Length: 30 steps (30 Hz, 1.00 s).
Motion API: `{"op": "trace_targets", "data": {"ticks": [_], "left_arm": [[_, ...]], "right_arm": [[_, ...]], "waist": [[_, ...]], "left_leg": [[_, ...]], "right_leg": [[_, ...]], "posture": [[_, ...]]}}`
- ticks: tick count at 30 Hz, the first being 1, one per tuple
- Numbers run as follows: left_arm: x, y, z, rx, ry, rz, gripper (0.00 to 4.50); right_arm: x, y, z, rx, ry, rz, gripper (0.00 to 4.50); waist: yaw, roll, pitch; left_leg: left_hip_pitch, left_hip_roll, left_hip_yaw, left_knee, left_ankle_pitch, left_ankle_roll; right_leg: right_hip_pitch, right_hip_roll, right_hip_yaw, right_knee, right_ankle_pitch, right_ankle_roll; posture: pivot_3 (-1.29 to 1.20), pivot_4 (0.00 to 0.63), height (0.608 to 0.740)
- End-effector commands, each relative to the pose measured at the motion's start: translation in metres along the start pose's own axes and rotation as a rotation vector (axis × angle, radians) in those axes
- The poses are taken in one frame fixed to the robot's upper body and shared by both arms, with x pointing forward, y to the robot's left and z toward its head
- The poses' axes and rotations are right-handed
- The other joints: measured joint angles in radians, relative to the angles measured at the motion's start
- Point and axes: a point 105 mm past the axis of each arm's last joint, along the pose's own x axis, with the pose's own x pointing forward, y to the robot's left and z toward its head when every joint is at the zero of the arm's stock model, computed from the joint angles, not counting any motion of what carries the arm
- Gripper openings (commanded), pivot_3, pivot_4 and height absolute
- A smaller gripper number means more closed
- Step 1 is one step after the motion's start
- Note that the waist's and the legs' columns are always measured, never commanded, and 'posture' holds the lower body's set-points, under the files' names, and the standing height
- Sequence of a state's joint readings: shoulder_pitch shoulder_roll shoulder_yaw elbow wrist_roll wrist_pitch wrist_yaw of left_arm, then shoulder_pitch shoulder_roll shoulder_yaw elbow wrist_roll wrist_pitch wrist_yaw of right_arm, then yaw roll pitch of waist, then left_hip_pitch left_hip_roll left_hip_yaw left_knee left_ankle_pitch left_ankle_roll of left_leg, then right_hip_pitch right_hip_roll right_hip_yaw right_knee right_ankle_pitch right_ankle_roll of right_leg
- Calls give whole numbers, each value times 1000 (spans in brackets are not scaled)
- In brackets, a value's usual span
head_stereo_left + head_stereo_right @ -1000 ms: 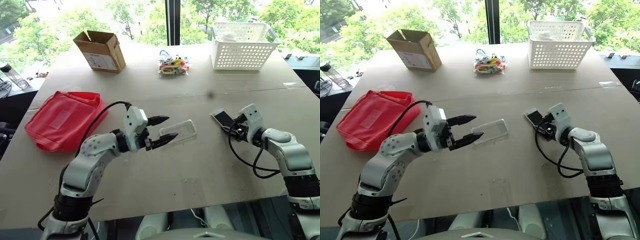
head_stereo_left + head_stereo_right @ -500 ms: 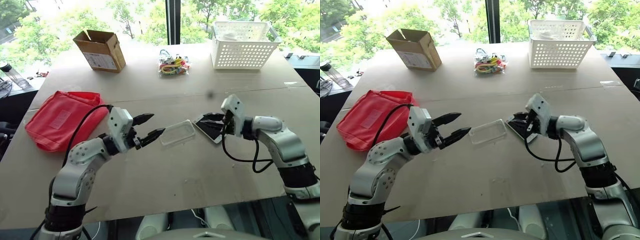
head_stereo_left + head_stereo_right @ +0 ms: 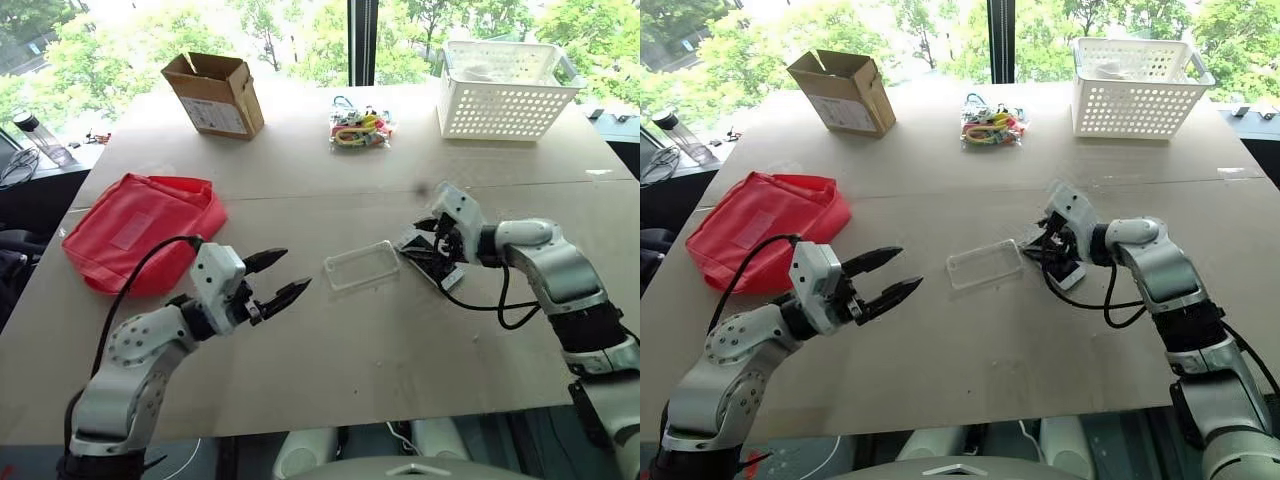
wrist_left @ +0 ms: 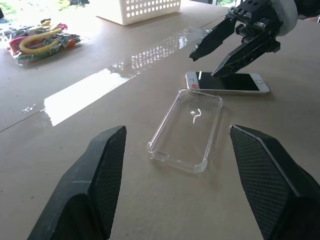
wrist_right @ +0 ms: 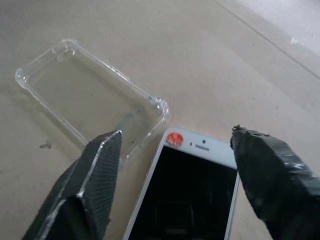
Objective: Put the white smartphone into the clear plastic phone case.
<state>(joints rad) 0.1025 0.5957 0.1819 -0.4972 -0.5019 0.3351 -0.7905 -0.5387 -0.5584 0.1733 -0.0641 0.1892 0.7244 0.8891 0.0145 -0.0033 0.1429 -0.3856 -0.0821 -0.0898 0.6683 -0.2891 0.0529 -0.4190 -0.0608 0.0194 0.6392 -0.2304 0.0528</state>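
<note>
The clear plastic phone case [image 3: 362, 265] lies flat, hollow side up, in the middle of the table. The white smartphone [image 4: 227, 82] lies screen up on the table just past one end of the case [image 5: 90, 92], its corner almost touching the rim. My right gripper [image 4: 202, 65] hangs open a little above the phone [image 5: 190, 195], with nothing between its fingers. My left gripper [image 3: 298, 268] is open and empty. It points at the case [image 4: 187, 130] from a short way off, clear of it.
A red pouch [image 3: 140, 225] lies at the left. At the back stand a cardboard box [image 3: 215, 95], a bundle of colourful bands [image 3: 358, 130] and a white basket [image 3: 508, 90]. A bottle [image 3: 35, 135] sits off the table's left side.
My right gripper carried the phone leftward to the end of the case, set it down and opened. My left gripper drew back from the case towards the near left.
</note>
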Motion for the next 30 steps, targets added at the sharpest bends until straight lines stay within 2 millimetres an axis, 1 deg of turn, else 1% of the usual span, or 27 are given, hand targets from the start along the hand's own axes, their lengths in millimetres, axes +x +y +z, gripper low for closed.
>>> {"op": "trace_targets", "data": {"ticks": [1,5,7,12,13,14,15,16,17,20,23,26,30], "left_arm": [[3,-8,14,24,-33,-37,3369],[6,-6,30,21,-93,-86,3369],[6,-4,31,35,-89,-102,3369],[5,-1,29,51,-75,-99,3369],[5,-1,28,52,-74,-99,3369],[4,-2,28,55,-74,-98,3369],[4,-3,27,55,-74,-97,3369],[3,-3,27,56,-72,-94,3369],[2,-3,26,56,-71,-89,3369],[0,-2,24,56,-69,-76,3369],[-1,-1,23,55,-74,-63,3369],[-2,1,22,51,-79,-44,3369],[-5,4,19,50,-80,-25,3369]], "right_arm": [[-17,-3,-1,30,0,-67,4444],[-17,-12,-32,52,102,-182,4444],[-15,-9,-47,60,151,-179,4444],[-7,3,-72,115,206,-137,4444],[-5,5,-75,120,212,-122,3942],[-4,7,-76,123,214,-102,3701],[-4,8,-76,124,214,-95,3323],[-3,10,-75,121,208,-77,3022],[-3,11,-72,113,200,-63,2917],[-5,9,-64,95,177,-60,2915],[-6,6,-48,79,109,-57,2915],[-7,1,-10,82,-23,-36,2914],[-3,2,28,-42,-107,37,2913]], "waist": [[-1,0,0],[-3,0,0],[-4,0,0],[-3,-2,-2],[-3,-3,-2],[-3,-3,-2],[-3,-3,-3],[-3,-3,-3],[-4,-3,-3],[-3,-3,-3],[-3,-3,-3],[-7,-2,-2],[-19,2,1]], "left_leg": [[0,0,0,0,0,0],[1,0,1,0,0,0],[2,0,1,0,0,0],[5,0,1,1,0,0],[5,0,1,1,0,0],[6,0,1,1,0,0],[6,0,1,1,0,0],[7,0,1,1,0,0],[7,0,1,1,0,0],[7,0,1,1,0,0],[7,0,1,1,0,0],[6,0,1,0,0,0],[4,0,1,0,0,0]], "right_leg": [[0,0,0,0,0,0],[0,0,1,2,0,0],[1,0,1,3,0,0],[5,0,1,2,0,0],[5,0,0,2,0,0],[6,0,0,2,0,0],[6,0,0,2,0,0],[6,0,0,2,0,0],[6,0,0,2,0,0],[6,0,0,2,0,0],[6,0,0,2,0,0],[5,0,1,2,0,0],[3,0,1,2,0,0]], "posture": [[0,150,733],[0,150,733],[0,150,733],[0,150,733],[0,150,733],[0,150,733],[0,150,733],[0,150,733],[0,150,733],[0,150,733],[0,150,733],[0,150,733],[0,150,733]]}}
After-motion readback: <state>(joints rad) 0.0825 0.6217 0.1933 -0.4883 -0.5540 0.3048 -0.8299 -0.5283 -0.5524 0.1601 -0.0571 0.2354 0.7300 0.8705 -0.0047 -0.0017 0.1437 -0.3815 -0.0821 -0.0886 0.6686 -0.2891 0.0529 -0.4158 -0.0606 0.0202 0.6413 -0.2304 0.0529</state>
